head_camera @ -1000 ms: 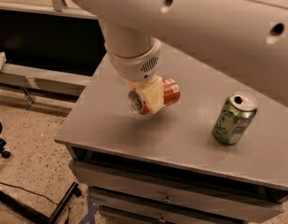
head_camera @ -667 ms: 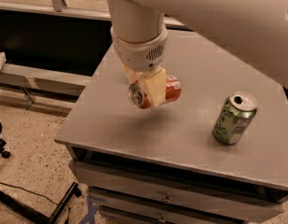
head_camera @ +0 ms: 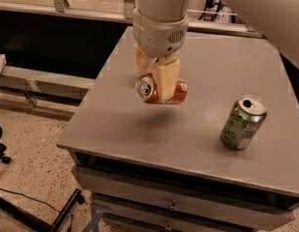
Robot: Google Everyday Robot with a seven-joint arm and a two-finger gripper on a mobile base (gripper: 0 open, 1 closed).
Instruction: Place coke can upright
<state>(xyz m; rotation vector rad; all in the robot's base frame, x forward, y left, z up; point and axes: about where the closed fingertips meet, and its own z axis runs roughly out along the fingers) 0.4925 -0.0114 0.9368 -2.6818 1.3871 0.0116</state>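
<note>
- The gripper (head_camera: 156, 85) hangs over the table (head_camera: 207, 66), near the left edge, about midway between front and back.
- Its cream fingers (head_camera: 167, 79) are clamped on the coke can (head_camera: 148, 89), one on each side.
- The can lies on its side in the grip, off the surface, silver top facing front-left, with its shadow (head_camera: 151, 119) on the table below.
- Compared with a moment ago, the wrist stands straighter above the can, and the big arm link has swung off towards the back-right corner.
- The can has barely shifted and is not yet upright.
- The green can (head_camera: 243, 122) stays upright near the front-right corner, well apart.
</note>
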